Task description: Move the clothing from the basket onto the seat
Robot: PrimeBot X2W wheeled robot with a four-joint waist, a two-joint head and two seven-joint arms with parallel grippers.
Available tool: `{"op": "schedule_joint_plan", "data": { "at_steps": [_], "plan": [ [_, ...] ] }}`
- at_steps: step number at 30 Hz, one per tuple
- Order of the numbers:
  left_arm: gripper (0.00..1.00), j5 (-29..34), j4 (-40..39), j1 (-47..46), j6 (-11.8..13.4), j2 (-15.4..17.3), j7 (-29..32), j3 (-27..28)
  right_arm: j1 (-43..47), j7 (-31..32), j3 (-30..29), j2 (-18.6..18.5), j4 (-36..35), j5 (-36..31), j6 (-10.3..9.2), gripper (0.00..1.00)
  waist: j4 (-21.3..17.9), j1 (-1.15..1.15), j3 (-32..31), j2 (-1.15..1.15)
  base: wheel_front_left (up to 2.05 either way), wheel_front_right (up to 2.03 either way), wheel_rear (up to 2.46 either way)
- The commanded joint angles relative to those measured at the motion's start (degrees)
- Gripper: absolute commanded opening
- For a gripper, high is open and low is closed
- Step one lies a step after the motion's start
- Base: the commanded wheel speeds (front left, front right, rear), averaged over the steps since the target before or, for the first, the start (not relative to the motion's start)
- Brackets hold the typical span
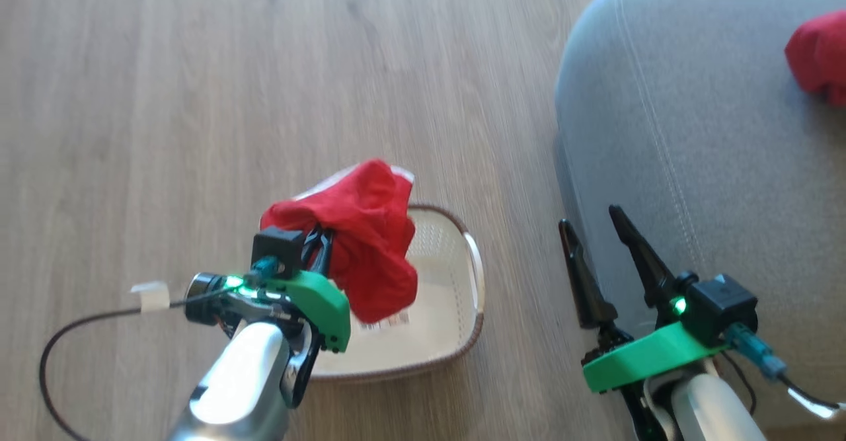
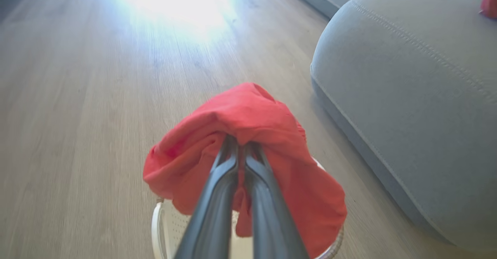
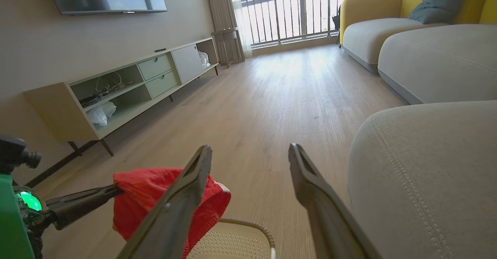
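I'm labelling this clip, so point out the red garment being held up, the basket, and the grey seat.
red garment (image 1: pixel 370 229): head view, middle of the bunched fabric.
basket (image 1: pixel 439 239): head view, perforated far wall.
grey seat (image 1: pixel 714 163): head view, bare top of the cushion.

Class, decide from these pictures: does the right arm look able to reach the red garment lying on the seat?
Probably yes: the right gripper is open at the edge of the seat, with bare upholstery between it and the red garment, though it lies far off.
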Motion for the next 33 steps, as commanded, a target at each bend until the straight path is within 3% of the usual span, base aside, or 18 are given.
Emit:
{"op": "schedule_joint_plan", "data": {
  "at_steps": [1,18,25,33],
  "plan": [
    [0.00,1.43,-4.55,-0.31,-0.12,1.05,-0.78,3.60,-0.15,-0.38,1.27,0.36,-1.31,-0.73,-0.01,1.00,1.89,0.01,-4.11,-0.01,0.00,0.00,0.00],
    [0.00,9.62,-29.18,13.71,-4.81,-0.74,-0.78,14.49,3.67,-0.38,0.99,0.36,-4.73,0.06,-0.01,1.00,3.32,0.01,-9.31,-0.01,0.00,0.00,0.00],
    [0.00,10.35,-34.30,17.19,-6.26,-1.08,-0.78,15.42,4.49,-0.38,-0.01,0.36,-4.92,0.00,-0.01,1.00,3.76,0.01,-10.34,-0.01,0.00,0.00,0.00],
    [0.00,10.43,-40.54,18.80,-7.76,-1.12,-0.79,12.59,4.94,-0.38,-0.38,0.36,-5.32,0.35,-0.01,1.00,4.20,0.01,-10.74,-0.01,0.00,0.00,0.00]
  ]
}}
